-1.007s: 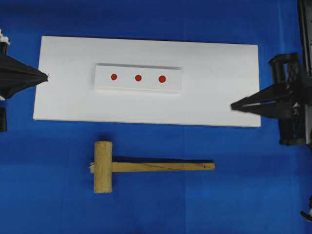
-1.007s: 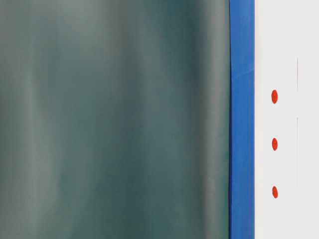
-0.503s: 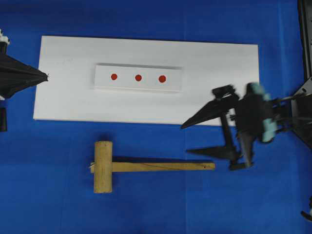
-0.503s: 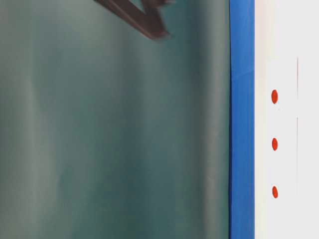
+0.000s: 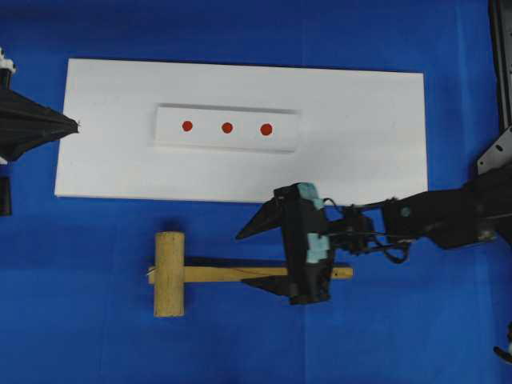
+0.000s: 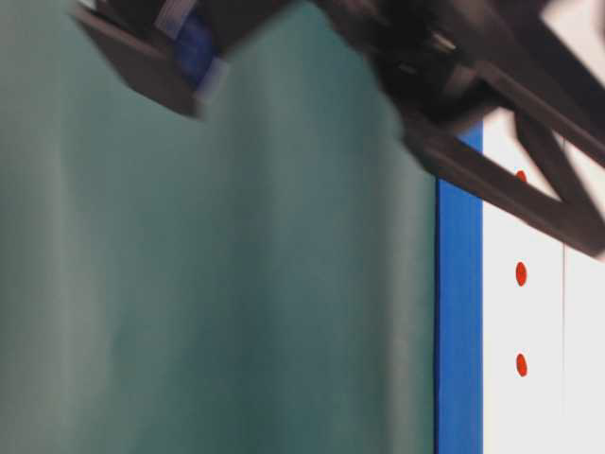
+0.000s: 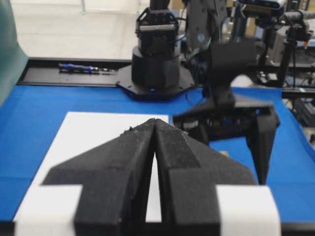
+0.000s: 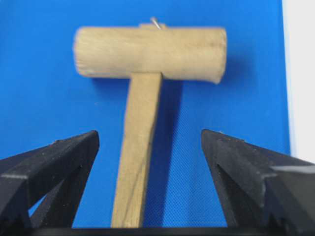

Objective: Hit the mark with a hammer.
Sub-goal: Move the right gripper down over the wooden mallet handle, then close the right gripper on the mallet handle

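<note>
The hammer lies on the blue cloth in front of the white board, with its head [image 5: 168, 274] at the left and its handle [image 5: 232, 273] pointing right. The right wrist view shows the head [image 8: 150, 46] and handle [image 8: 140, 147]. My right gripper [image 5: 240, 260] is open, with one finger on each side of the handle and neither touching it [image 8: 149, 135]. Three red marks [image 5: 227, 127] sit in a row on a raised white strip [image 5: 284, 132]. My left gripper [image 5: 77, 126] is shut and empty at the board's left edge [image 7: 155, 122].
The white board [image 5: 360, 144] lies on the blue cloth [image 5: 400, 320] behind the hammer. The right arm [image 5: 432, 218] reaches in low from the right over the cloth. In the table-level view the arm is a dark blur [image 6: 473, 85] above two visible marks [image 6: 521, 273].
My right arm has swept left from the board's right edge to above the hammer handle, and its jaws have opened wide. The left arm and the hammer have not moved.
</note>
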`<state>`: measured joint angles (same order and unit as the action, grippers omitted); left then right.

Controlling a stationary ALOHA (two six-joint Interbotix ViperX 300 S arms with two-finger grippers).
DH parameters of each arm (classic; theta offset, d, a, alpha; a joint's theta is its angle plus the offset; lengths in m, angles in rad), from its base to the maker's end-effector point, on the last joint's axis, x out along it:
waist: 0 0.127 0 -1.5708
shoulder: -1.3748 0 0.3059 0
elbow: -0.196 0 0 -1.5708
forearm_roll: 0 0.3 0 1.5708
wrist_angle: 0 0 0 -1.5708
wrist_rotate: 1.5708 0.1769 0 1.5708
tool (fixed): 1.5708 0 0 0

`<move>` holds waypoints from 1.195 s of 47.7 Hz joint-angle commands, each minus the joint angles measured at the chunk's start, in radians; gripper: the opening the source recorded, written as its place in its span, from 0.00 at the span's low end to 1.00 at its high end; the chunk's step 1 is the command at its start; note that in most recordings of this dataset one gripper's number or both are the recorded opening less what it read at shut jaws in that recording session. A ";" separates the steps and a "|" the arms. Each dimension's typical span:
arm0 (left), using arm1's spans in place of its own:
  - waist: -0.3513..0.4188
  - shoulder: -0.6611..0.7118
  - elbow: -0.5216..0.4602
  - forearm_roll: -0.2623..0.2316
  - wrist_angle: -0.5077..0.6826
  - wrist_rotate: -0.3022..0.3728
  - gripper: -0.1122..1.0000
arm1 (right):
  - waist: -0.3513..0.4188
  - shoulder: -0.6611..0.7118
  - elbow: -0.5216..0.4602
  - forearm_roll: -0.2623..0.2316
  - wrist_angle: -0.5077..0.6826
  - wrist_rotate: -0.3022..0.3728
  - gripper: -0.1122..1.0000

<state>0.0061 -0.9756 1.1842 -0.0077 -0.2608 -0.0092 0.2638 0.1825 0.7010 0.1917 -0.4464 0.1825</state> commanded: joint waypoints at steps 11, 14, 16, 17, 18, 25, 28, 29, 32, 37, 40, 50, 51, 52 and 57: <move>0.002 0.005 -0.017 -0.002 0.017 -0.003 0.10 | 0.044 0.110 -0.077 0.084 -0.046 -0.002 0.90; 0.002 0.005 -0.015 -0.002 0.020 -0.005 0.10 | 0.046 0.132 -0.084 0.100 -0.046 -0.002 0.90; 0.000 0.005 -0.014 -0.003 0.021 -0.005 0.10 | 0.048 0.146 -0.091 0.107 -0.046 -0.002 0.90; 0.002 0.005 -0.014 -0.003 0.025 -0.005 0.10 | 0.049 0.152 -0.092 0.112 -0.046 -0.002 0.90; 0.002 0.005 -0.014 -0.003 0.026 -0.005 0.10 | 0.049 0.160 -0.095 0.115 -0.046 -0.002 0.90; 0.002 0.005 -0.014 -0.003 0.037 -0.005 0.10 | 0.054 0.175 -0.104 0.117 -0.046 -0.005 0.90; 0.002 0.003 -0.014 -0.003 0.038 -0.005 0.10 | 0.054 0.178 -0.106 0.117 -0.046 -0.006 0.89; 0.002 0.003 -0.014 -0.003 0.038 -0.005 0.10 | 0.054 0.179 -0.106 0.117 -0.046 -0.008 0.89; 0.002 0.002 -0.014 -0.003 0.037 -0.006 0.10 | 0.054 0.183 -0.106 0.117 -0.046 -0.008 0.87; 0.000 0.002 -0.014 -0.003 0.038 -0.011 0.10 | 0.055 0.184 -0.106 0.117 -0.041 -0.011 0.74; 0.002 0.002 -0.014 -0.003 0.038 -0.020 0.10 | 0.058 0.184 -0.106 0.114 -0.038 -0.012 0.59; 0.000 0.000 -0.014 -0.003 0.041 -0.035 0.10 | 0.060 0.183 -0.107 0.112 -0.032 -0.014 0.18; 0.002 0.000 -0.014 -0.003 0.041 -0.035 0.10 | 0.060 0.184 -0.107 0.112 -0.032 -0.014 0.19; 0.002 0.000 -0.014 -0.003 0.041 -0.035 0.10 | 0.060 0.183 -0.107 0.112 -0.032 -0.014 0.19; 0.002 0.002 -0.014 -0.003 0.051 -0.035 0.10 | 0.060 0.175 -0.114 0.112 -0.031 -0.014 0.19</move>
<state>0.0061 -0.9787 1.1842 -0.0092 -0.2102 -0.0430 0.3191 0.3804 0.6090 0.3053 -0.4725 0.1718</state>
